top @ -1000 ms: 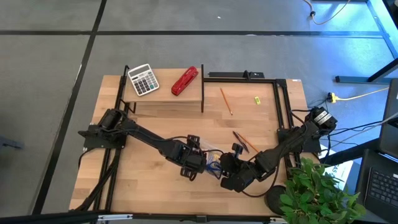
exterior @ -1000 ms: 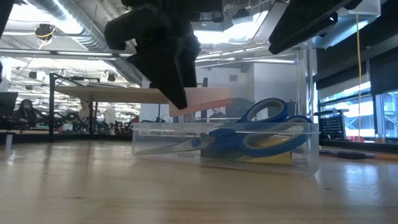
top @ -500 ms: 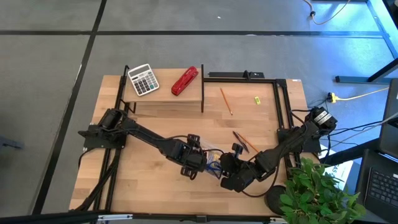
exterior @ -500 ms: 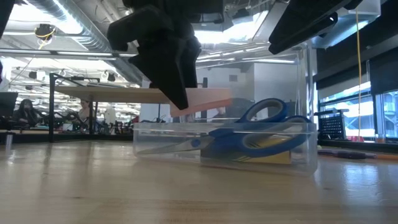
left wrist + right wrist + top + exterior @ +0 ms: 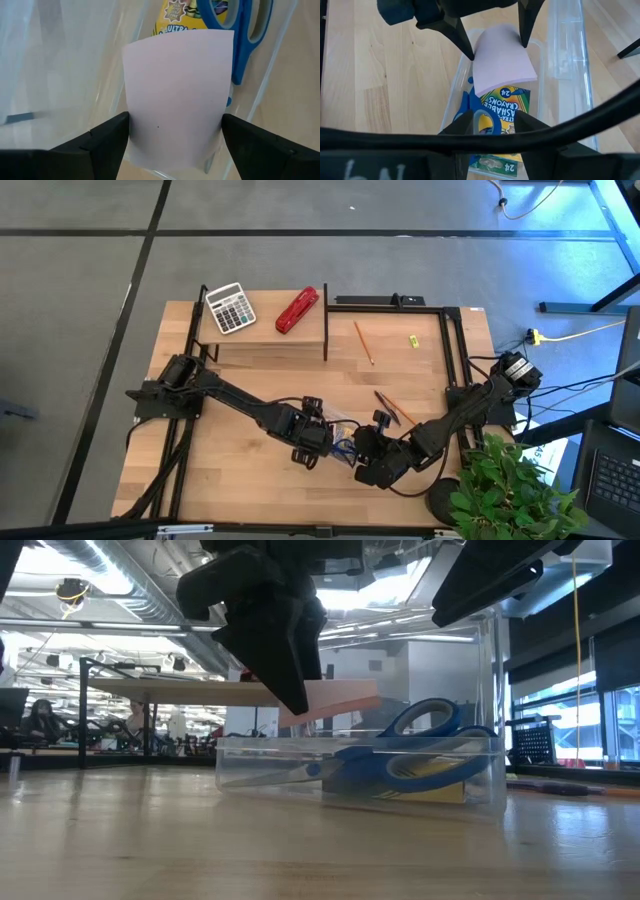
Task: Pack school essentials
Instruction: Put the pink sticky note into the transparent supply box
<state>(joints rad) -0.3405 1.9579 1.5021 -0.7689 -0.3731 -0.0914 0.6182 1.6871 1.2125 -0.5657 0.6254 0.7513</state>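
Note:
My left gripper (image 5: pixel 175 135) is shut on a pink sticky-note pad (image 5: pixel 177 95) above an open clear plastic box (image 5: pixel 260 765) at the table's near middle. Blue-handled scissors (image 5: pixel 430 740) and a yellow crayon carton (image 5: pixel 507 107) lie inside the box. The box's clear lid (image 5: pixel 565 55) stands up along one long side. My right gripper (image 5: pixel 496 125) hangs over one end of the box with its fingers apart and nothing between them. An orange pencil (image 5: pixel 363 342), a small yellow piece (image 5: pixel 412 340), and another pencil with a dark pen (image 5: pixel 392 408) lie on the table. My left gripper pinches the pad by its two opposite side edges (image 5: pixel 132 135), near the end closest to the wrist, between its two fingers (image 5: pixel 107 137). The fingers slant down from the table's left. The pad sticks out past them, slightly bowed, lifted clear above the box (image 5: pixel 502 55). My right gripper: I cannot tell whether it touches the lid or the box.
A white-grey calculator (image 5: pixel 230 308) and a red stapler (image 5: pixel 297 310) sit on a raised wooden shelf (image 5: pixel 260 332) at the far left. A black frame (image 5: pixel 445 330) edges the far right. A green plant (image 5: pixel 515 490) stands at the near right corner.

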